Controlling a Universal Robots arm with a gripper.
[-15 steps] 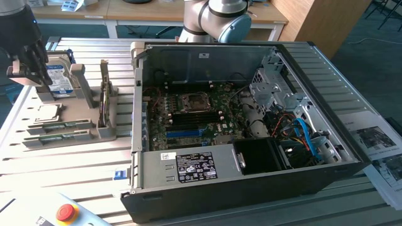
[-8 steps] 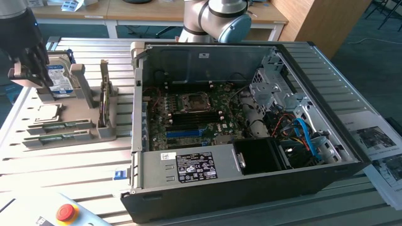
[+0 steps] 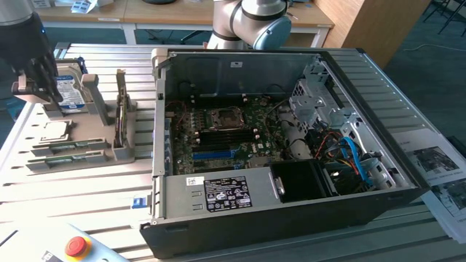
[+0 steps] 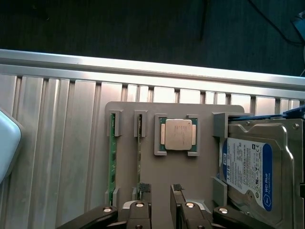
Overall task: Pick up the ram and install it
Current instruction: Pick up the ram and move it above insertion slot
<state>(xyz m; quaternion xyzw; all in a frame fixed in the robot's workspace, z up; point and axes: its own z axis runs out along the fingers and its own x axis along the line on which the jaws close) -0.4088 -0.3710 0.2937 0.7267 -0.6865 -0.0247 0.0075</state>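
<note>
My gripper (image 4: 160,189) hangs over the grey holder (image 4: 157,167), fingers apart and holding nothing. The ram (image 4: 139,143) stands on edge in its slot just beside the CPU (image 4: 178,134), and one fingertip (image 4: 144,188) looks to be above its end. A second stick (image 4: 113,157) fills the next slot, farther from my fingers. The drive (image 4: 248,167) lies on the CPU's other side.
</note>
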